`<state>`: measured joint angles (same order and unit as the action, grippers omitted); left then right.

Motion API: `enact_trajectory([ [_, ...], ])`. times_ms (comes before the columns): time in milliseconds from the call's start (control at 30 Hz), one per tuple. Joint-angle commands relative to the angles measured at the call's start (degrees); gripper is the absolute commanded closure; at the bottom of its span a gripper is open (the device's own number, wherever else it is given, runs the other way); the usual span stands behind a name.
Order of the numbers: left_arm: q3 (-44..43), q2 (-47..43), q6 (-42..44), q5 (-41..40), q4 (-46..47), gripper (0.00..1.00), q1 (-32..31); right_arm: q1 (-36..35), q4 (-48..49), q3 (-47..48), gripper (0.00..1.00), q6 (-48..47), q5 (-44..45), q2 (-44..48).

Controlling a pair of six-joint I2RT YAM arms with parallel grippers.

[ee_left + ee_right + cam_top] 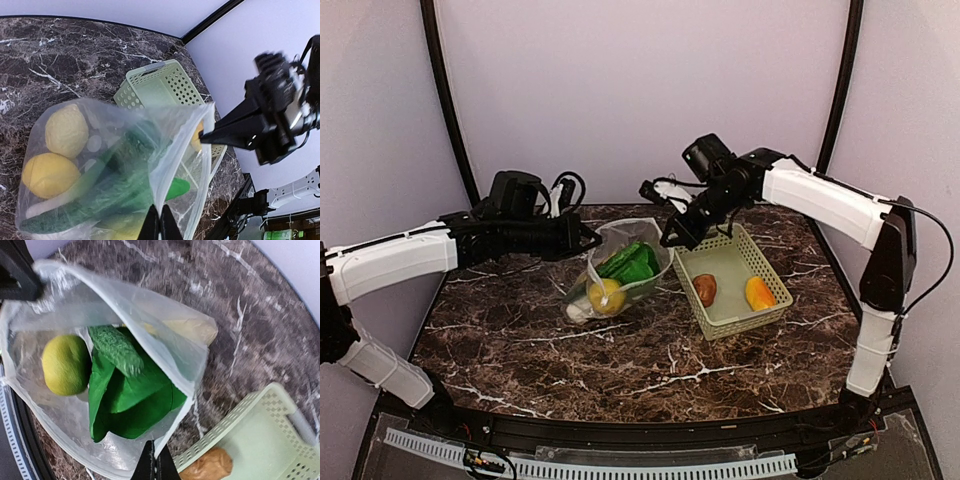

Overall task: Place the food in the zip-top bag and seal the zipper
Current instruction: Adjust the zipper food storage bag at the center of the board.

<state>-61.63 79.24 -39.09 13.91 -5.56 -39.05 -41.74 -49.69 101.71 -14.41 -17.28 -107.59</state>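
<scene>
Between left fingers and right fingers, zip-top bag (cabbage inside), rim pinched by both

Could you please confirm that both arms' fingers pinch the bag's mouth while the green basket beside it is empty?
Not quite: the green basket is not empty; it holds a brown piece and an orange piece, as the top external view shows. The rest stands.

A robot lab: 2 arms bolted to a marble-look table, plain pale walls.
</scene>
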Motion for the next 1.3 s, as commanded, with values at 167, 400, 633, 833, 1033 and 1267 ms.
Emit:
enact_trajectory([
  [167,-12.7,4.5,8.2,0.4,-9.8,0.99,0.0,2.3,-3.1,18.5,1.00,2.0,-13.5,-3.4],
  [400,-10.7,-0.8,8.9,-3.0,-5.8,0.99,-0.1,2.2,-2.6,18.0,1.00,1.6,-12.9,-2.4],
  [633,-12.8,-1.5,7.9,-5.5,-7.2,0.99,-0.1,2.3,-1.2,16.7,0.95,2.3,-14.3,-1.5],
  [833,-12.1,2.4,7.4,-2.6,-8.5,0.99,0.0,2.6,-2.0,14.5,0.71,2.2,-16.7,-1.9],
  [1033,-8.2,0.8,8.2,-4.1,-7.9,0.99,-0.1,6.3,-1.6,10.0,0.39,-2.5,-14.2,3.9],
  [1267,-4.8,-0.7,8.4,-3.6,-5.5,0.99,-0.1,14.1,4.4,-1.9,0.01,-0.8,-0.3,11.7],
])
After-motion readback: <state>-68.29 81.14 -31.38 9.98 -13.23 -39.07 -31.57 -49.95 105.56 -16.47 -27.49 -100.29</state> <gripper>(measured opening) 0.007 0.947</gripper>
